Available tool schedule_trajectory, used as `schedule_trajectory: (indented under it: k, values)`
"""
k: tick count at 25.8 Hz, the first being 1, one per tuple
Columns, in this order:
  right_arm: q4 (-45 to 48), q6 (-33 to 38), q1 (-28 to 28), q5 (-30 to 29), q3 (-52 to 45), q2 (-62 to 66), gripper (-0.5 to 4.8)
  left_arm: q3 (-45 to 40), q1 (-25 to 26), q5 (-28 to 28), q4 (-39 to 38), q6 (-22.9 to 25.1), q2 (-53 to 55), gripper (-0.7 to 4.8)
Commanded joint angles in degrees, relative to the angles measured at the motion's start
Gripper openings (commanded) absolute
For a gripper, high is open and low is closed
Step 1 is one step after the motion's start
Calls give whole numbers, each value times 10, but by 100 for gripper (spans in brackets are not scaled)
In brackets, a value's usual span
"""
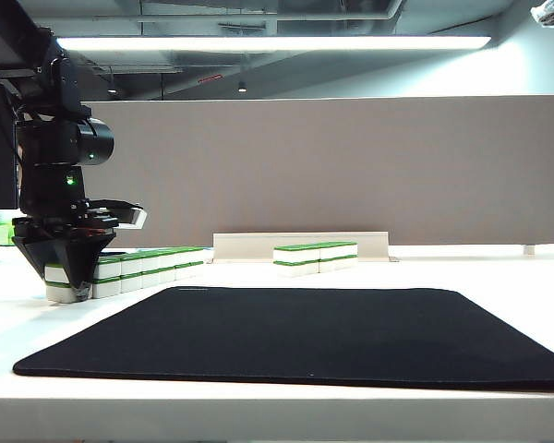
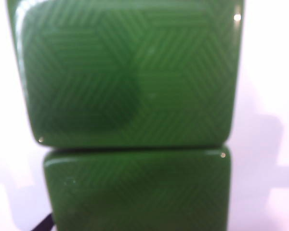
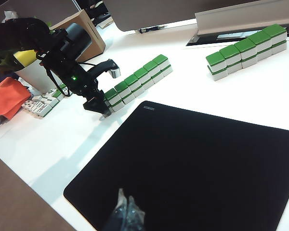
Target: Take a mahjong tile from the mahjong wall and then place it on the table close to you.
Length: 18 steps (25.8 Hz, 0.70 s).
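Observation:
The mahjong wall [image 1: 157,263] is a two-high row of white tiles with green tops on the left of the white table [image 1: 499,277]. My left gripper [image 1: 66,277] points down over the wall's near end, its fingers part shut astride the two-tile end stack [image 1: 58,272], which still rests on the table. In the left wrist view, green tile tops [image 2: 130,72] fill the frame and the fingers are almost hidden. The right wrist view shows the wall [image 3: 139,77] with the left gripper [image 3: 104,107] at its end. My right gripper [image 3: 127,211] hangs shut and empty above the black mat [image 3: 207,168].
A shorter row of like tiles [image 1: 316,257] stands at the back centre by a grey partition. The black mat [image 1: 286,332] covers the table's middle. Off the wall's far side lie loose tiles [image 3: 38,103], an orange cloth [image 3: 7,96], a white cup [image 3: 31,72] and a cardboard box [image 3: 84,31].

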Motion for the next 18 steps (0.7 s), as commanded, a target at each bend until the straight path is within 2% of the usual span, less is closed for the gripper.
schedule_trajectory:
  k: [1,4,5,6,8,18]
  values:
    - [9,-2,0,1,4,-1,-1,1,0,0,4,-2,1,264]
    - [9,-2,0,1,4,-1,-1,1,0,0,3,-2,1,260]
    - [9,-2,0,1,4,-1,-1,1,0,0,3,-2,1,237]
    - [9,-2,0,1,4,-1,-1,1,0,0,3,-2,1,160]
    - [9,-2,0,1,4,-1,-1,1,0,0,3,-2,1,115]
    - [9,-2,0,1,4,-1,-1,1,0,-1,-26,-2,-12,111]
